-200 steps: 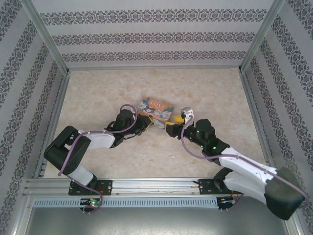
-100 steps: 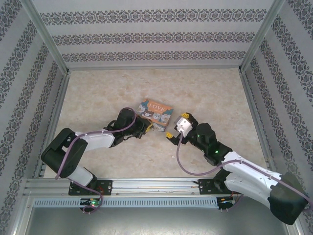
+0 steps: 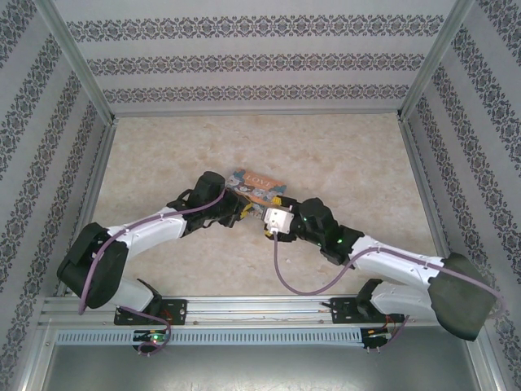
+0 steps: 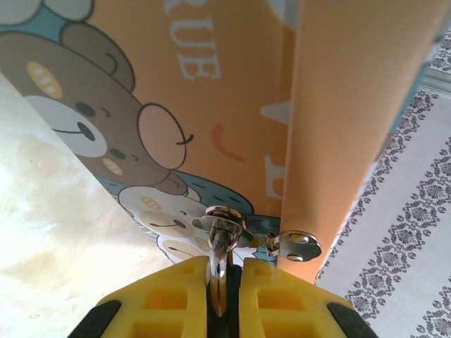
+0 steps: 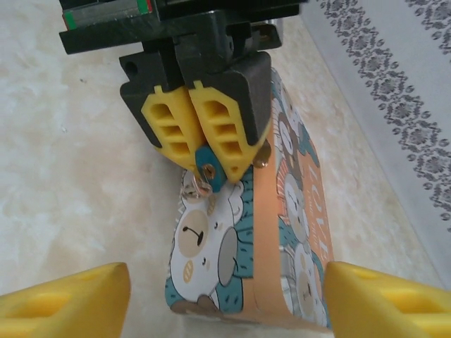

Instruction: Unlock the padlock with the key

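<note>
The left gripper (image 4: 224, 273) is clamped on the small teal padlock (image 5: 206, 171), whose shackle (image 4: 220, 224) is hooked through the clasp (image 4: 299, 245) of the cartoon box (image 5: 296, 232). The right gripper (image 5: 225, 299) faces it, spread wide and empty. A nudge from it could twist the lock loose or shove the light box

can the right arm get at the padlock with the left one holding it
Probably yes. The padlock pokes out teal end first from the left gripper, whose jaws are shut on it, against the illustrated box. It faces the right gripper, whose jaws are open, and nothing visible lies between them.
</note>
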Motion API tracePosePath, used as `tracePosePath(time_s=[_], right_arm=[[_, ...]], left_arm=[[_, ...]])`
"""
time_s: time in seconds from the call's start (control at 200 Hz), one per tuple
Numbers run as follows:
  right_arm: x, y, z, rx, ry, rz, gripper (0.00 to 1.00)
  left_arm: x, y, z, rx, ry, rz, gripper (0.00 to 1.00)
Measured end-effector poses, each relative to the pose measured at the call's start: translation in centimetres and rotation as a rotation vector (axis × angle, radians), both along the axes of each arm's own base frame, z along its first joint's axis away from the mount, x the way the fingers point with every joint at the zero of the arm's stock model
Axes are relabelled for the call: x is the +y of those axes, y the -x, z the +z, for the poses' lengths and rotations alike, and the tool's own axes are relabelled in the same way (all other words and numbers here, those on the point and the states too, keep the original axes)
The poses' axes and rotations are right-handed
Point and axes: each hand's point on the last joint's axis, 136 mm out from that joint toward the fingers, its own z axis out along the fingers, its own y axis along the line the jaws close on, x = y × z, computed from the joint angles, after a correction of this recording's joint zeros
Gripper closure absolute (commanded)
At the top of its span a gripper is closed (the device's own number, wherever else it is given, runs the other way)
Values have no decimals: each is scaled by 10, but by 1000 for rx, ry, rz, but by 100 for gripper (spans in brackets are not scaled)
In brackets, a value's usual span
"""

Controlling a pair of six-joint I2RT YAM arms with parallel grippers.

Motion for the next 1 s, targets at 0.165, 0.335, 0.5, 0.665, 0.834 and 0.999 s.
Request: tracePosePath(time_s=[0.165, 0.335, 0.5, 0.665, 0.834, 0.999], right_arm=[[15, -2, -4, -18, 48, 50, 49], [26, -5, -12, -23, 89, 79, 60], [29, -8, -21, -20, 116, 87, 66], [32, -6, -33, -3, 142, 92, 69], [35, -10, -33, -12, 138, 83, 70], [38, -16, -28, -32, 126, 70, 73]], left_arm=[[2, 4, -2, 19, -11, 0, 100], [3, 4, -3, 27, -7, 6, 100], [3, 4, -3, 30, -5, 9, 100], [3, 4, -3, 32, -5, 11, 100], [3, 4, -3, 33, -5, 11, 100], [3, 5, -3, 33, -5, 11, 100]])
